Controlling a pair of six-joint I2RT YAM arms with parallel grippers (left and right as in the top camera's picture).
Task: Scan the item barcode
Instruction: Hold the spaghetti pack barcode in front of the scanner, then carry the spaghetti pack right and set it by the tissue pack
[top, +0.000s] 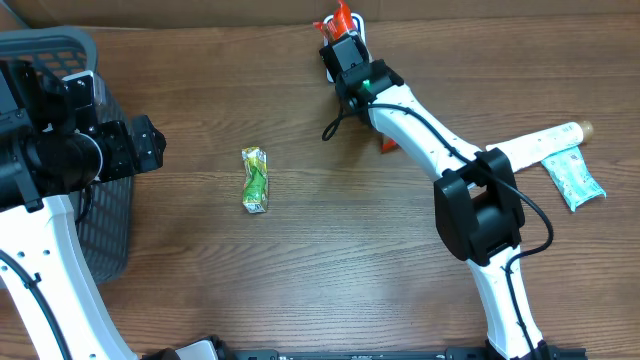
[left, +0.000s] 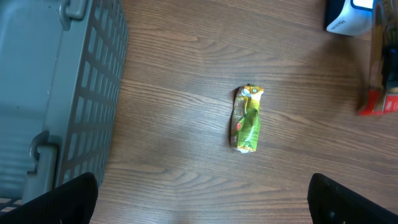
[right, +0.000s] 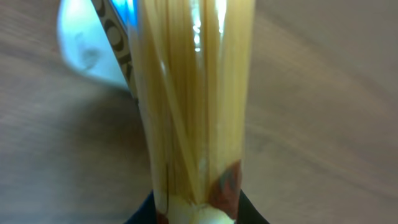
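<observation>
My right gripper (top: 343, 52) (right: 196, 214) is shut on the item, a clear packet of spaghetti (right: 193, 93) with red ends (top: 340, 17). It holds the packet at the table's far edge, over a white scanner (top: 359, 24) (right: 90, 46) (left: 348, 17). The packet's other red end (top: 388, 146) (left: 379, 102) pokes out from under the arm. No barcode shows in any view. My left gripper (top: 150, 145) (left: 202, 199) hangs open and empty above the table at the left, beside the basket.
A green snack packet (top: 256, 180) (left: 247, 118) lies flat left of centre. A grey plastic basket (top: 105, 215) (left: 62, 93) stands at the left edge. A teal packet (top: 575, 178) and a white tube-like item (top: 550, 140) lie at the right.
</observation>
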